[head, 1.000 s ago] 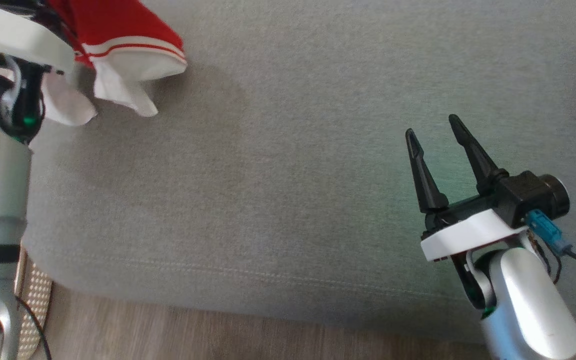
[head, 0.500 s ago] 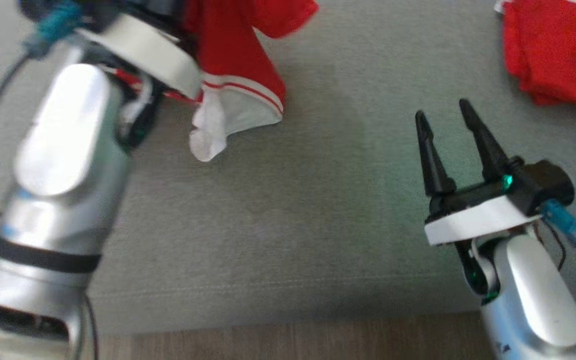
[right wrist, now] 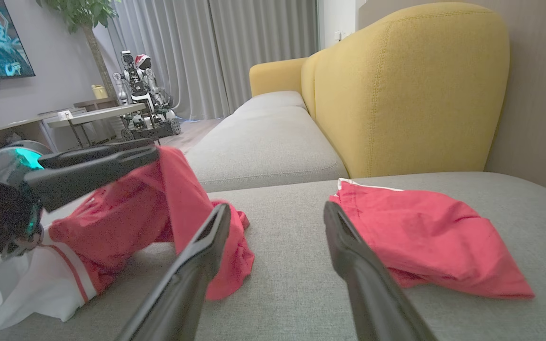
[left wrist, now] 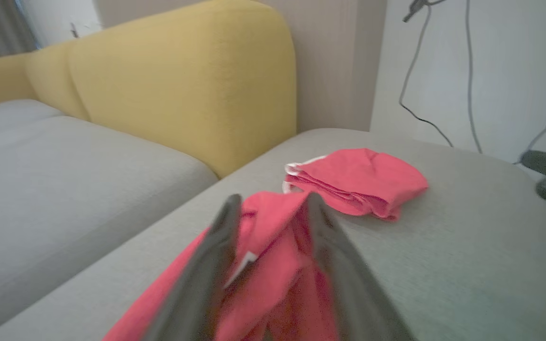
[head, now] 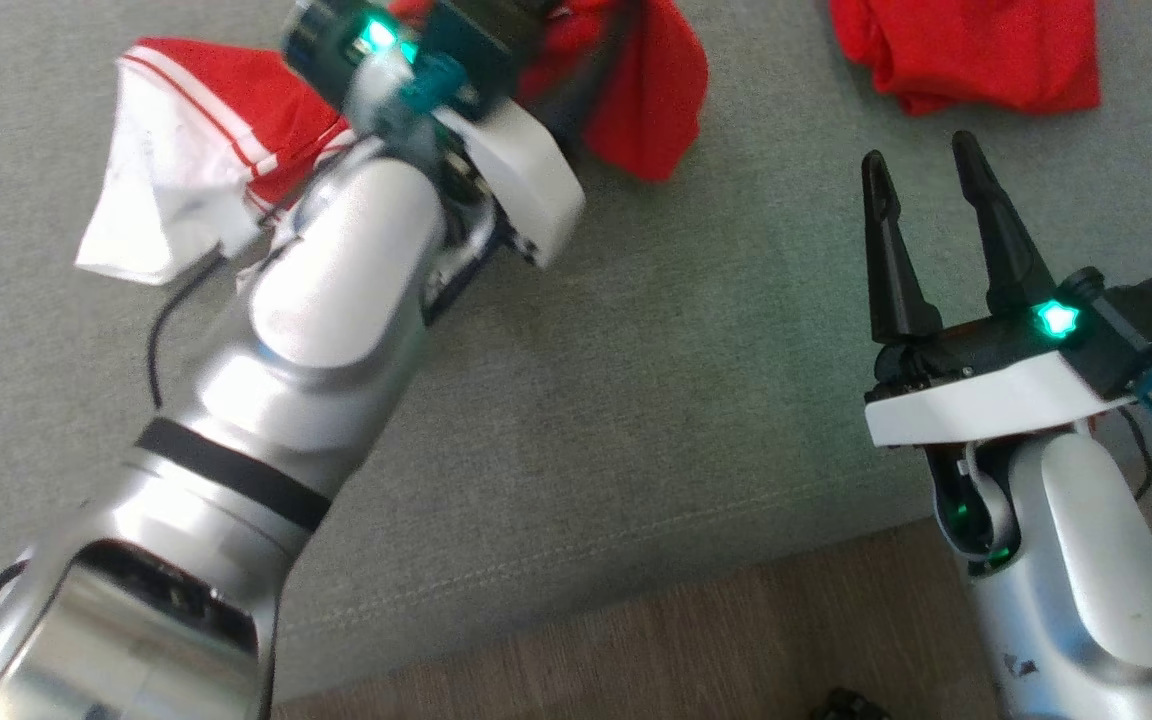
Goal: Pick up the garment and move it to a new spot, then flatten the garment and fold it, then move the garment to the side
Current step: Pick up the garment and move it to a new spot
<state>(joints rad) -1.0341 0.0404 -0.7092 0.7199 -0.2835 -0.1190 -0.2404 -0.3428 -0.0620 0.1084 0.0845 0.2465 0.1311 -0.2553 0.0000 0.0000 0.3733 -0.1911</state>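
The garment (head: 658, 112) is red with a white striped hem (head: 161, 195) and lies bunched on the grey sofa seat (head: 656, 400). My left arm reaches over it. In the left wrist view my left gripper (left wrist: 271, 201) has its fingers parted, with red cloth draped between and under them. The right wrist view shows the garment (right wrist: 178, 199) hanging over those dark fingers (right wrist: 93, 163), lifted off the seat at that end. My right gripper (head: 921, 152) stands open and holds nothing, to the right of the garment, above bare cushion (right wrist: 277, 208).
A second red garment (head: 966, 45) lies folded at the far right of the seat (right wrist: 420, 232), close to the yellow backrest (left wrist: 183, 80). The seat's front edge and wood floor (head: 736, 640) run along the bottom. Cables (left wrist: 410, 94) hang on the wall.
The head camera has shifted. My left arm has swung toward the right gripper, carrying the garment with it, and its fingers have parted. The right gripper stays open.
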